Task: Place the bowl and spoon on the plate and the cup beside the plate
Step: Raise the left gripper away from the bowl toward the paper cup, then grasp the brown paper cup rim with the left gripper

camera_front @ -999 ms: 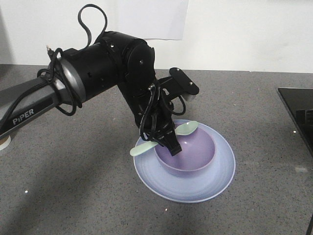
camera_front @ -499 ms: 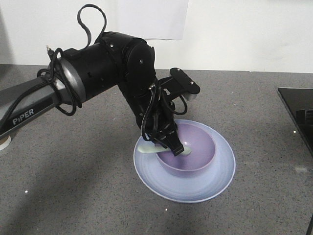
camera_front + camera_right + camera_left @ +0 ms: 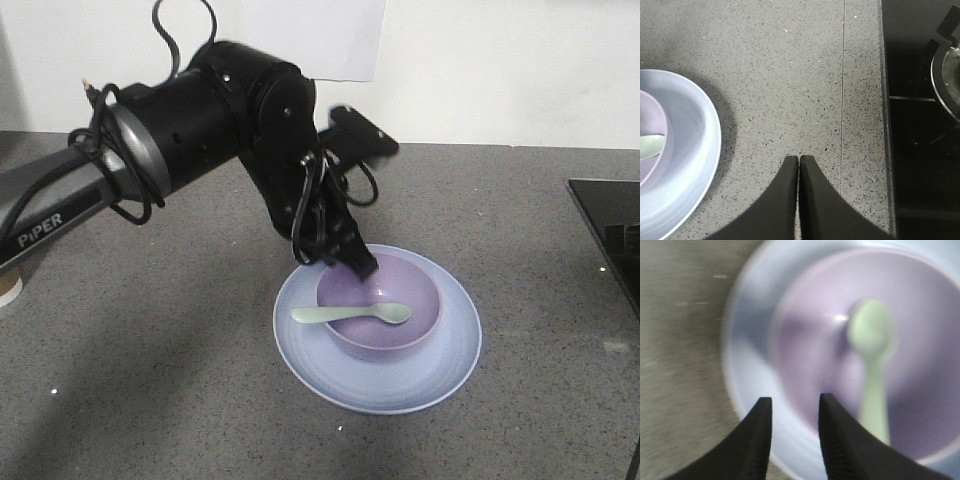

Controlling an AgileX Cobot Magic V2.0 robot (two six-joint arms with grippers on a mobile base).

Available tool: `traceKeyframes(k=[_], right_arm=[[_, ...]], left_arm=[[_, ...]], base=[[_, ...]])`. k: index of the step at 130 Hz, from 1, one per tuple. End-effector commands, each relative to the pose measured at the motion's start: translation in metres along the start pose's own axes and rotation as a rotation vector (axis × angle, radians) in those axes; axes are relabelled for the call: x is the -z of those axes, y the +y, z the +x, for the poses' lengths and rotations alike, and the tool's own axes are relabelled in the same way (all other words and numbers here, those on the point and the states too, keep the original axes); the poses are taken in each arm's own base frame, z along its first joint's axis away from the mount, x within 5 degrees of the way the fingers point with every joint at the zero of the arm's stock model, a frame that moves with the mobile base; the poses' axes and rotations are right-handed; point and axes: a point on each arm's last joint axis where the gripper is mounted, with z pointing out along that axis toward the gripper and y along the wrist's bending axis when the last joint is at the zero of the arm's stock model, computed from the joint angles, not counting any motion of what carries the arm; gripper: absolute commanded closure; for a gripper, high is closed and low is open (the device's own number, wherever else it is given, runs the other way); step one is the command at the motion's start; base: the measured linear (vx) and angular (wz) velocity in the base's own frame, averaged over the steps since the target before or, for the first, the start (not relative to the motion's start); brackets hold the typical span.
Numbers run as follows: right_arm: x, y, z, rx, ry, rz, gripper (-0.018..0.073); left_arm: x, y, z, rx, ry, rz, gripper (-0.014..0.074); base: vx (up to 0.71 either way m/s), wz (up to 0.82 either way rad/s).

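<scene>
The exterior front-facing view stands back, looking down at a slant across the grey speckled tabletop (image 3: pixel 520 200) toward a white wall (image 3: pixel 500 70). The left wrist view hangs close and blurred over the round lavender-purple plastic bowl (image 3: pixel 810 340). The right wrist view looks straight down from farther off. All three share the round, shallow pale blue-lavender plate (image 3: pixel 400 395).

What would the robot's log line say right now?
spoon: in bowl | bowl: on plate | left end effector: open, empty | right end effector: shut

Speckled stone-like countertop (image 3: pixel 790 75) looks matt; bowl (image 3: pixel 405 288) and plate (image 3: pixel 400 385) seem smooth plastic.
</scene>
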Motion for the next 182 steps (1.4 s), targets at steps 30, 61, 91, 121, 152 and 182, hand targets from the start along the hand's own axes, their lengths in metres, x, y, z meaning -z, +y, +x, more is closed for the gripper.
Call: traceKeyframes(k=[30, 61, 91, 121, 152, 182], right_arm=[[0.011, -0.001, -0.011, 0.009, -0.098, 0.006, 0.0568], [0.011, -0.001, -0.011, 0.009, -0.098, 0.006, 0.0568], [0.011, -0.001, -0.011, 0.009, -0.098, 0.006, 0.0568], [0.011, -0.001, -0.011, 0.009, -0.098, 0.006, 0.0568], [0.011, -0.001, -0.011, 0.009, -0.098, 0.006, 0.0568], [0.011, -0.001, -0.011, 0.009, -0.098, 0.006, 0.0568]], left_arm=[[0.088, 0.072, 0.018, 0.223, -0.192, -0.222, 0.0351], [0.147, 0.139, 0.068, 0.443, -0.254, -0.353, 0.0351], [0.189, 0.187, 0.121, 0.644, -0.288, -0.484, 0.0351], [0.184, 0.223, 0.17, 0.818, -0.235, -0.558, 0.0351], [0.166, 0.244, 0.209, 0.922, -0.142, -0.579, 0.0335], [0.159, 0.253, 0.229, 0.997, -0.134, -0.535, 0.0229]], base=[[0.0, 0.0], [0.0, 0.0], [0.0, 0.0], [0.0, 0.0], [0.0, 0.0], [0.0, 0.0]])
